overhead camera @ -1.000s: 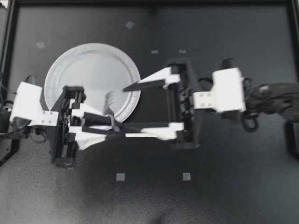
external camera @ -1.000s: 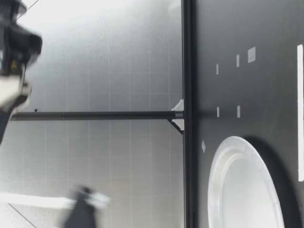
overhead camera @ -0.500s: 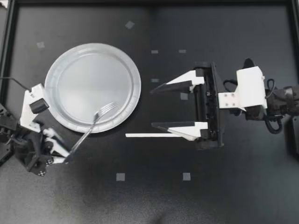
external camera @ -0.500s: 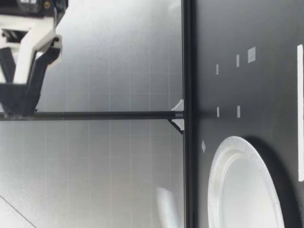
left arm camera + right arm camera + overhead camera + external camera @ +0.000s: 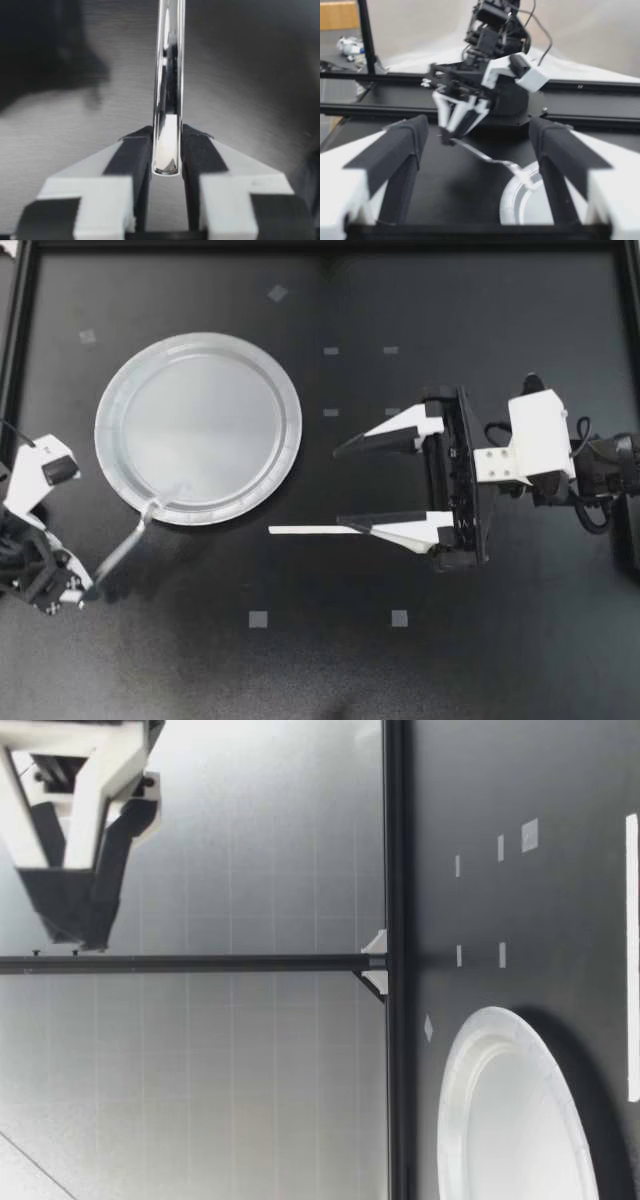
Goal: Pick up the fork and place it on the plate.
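Two dark pads of my left gripper point(image 5: 78, 587) clamp the fork point(image 5: 125, 543) at the very end of its handle, close to the left edge of the table point(image 5: 330, 660). The left wrist view shows the handle with its broad face to the camera, touched by a pad on each side. From there the fork slopes toward the plate point(image 5: 200, 410), which lies in the left half of the table. Its tines reach the part of the rim nearest that gripper. I cannot tell whether they touch the rim or hang just above it.

My right gripper point(image 5: 342, 487) is right of the table's middle, fingers spread wide and empty. From above, a white strip point(image 5: 300, 530) lies just beside one fingertip.

I judge the step in hand to be the placing, and it is not yet ripe for release. Only the tines are over the plate, so letting go now would likely leave the handle on the table or tip the fork off the rim.

- Raise the fork a little first. The plate looks light, and a push on the rim could slide it.
- Carry the fork inward until most of its length is over the plate's flat centre.
- Move slowly, since the end grip makes a long lever that can swing.
- Lower it until it rests, then part the pads.
- Leave my right arm where it is, well apart.
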Motion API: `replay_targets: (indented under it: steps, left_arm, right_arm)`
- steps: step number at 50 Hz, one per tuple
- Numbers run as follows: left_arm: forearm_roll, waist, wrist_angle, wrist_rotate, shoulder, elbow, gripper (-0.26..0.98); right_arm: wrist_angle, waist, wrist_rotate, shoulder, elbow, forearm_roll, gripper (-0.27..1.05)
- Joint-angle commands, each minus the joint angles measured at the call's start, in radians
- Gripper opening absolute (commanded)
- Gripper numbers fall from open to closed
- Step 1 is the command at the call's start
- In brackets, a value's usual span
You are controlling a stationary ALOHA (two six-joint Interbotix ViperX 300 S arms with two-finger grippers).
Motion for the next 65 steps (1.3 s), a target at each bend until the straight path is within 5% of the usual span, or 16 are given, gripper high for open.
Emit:
replay_targets:
  steps: [1,10,18,30,65]
  left_arm:
    - [0.126,0.031,0.051,-0.089,-0.005,0.002,0.02]
    - [0.307,0.035,0.215,-0.229,0.0,-0.035,0.02]
    - [0.387,0.034,0.267,-0.307,-0.021,-0.052,0.02]
    - [0.382,0.034,0.267,-0.31,0.002,-0.063,0.02]
    - [0.244,0.034,0.255,-0.298,0.123,-0.094,0.02]
  right_arm:
    - [-0.011,0.012,0.003,-0.009,-0.008,0.0,0.77]
    - [-0.014,0.023,0.017,-0.002,-0.006,0.0,0.77]
    - [-0.025,0.023,0.035,0.002,-0.006,0.0,0.77]
    - [-0.026,0.023,0.038,0.006,-0.008,0.0,0.77]
    - [-0.026,0.023,0.048,0.008,-0.005,0.0,0.77]
